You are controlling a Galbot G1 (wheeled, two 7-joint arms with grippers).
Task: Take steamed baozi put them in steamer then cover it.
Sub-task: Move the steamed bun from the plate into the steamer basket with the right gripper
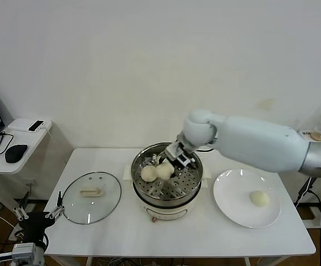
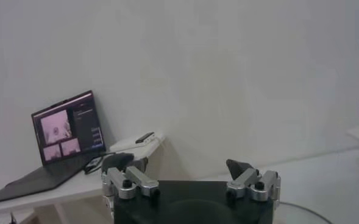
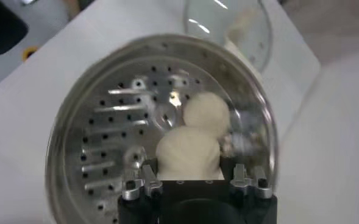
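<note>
The steamer (image 1: 189, 189) stands mid-table, its perforated tray (image 3: 106, 140) showing in the right wrist view. My right gripper (image 1: 170, 162) reaches down into it, its fingers (image 3: 147, 173) pressed on either side of a cream-white baozi (image 3: 188, 146) low over the tray. A second baozi (image 3: 206, 109) lies on the tray touching it; both show in the head view (image 1: 148, 174). Another baozi (image 1: 259, 198) sits on the white plate (image 1: 232, 191). The glass cover (image 1: 91, 197) lies flat on the table left of the steamer. My left gripper (image 1: 39, 213) is parked open off the table's left front corner.
A side table at far left holds a laptop (image 2: 66, 131), a mouse (image 1: 15, 152) and cables. The steamer's rim (image 3: 264, 115) surrounds my right gripper closely. The cover's edge (image 3: 228, 18) lies just beyond the pot. The plate is at the right of the table.
</note>
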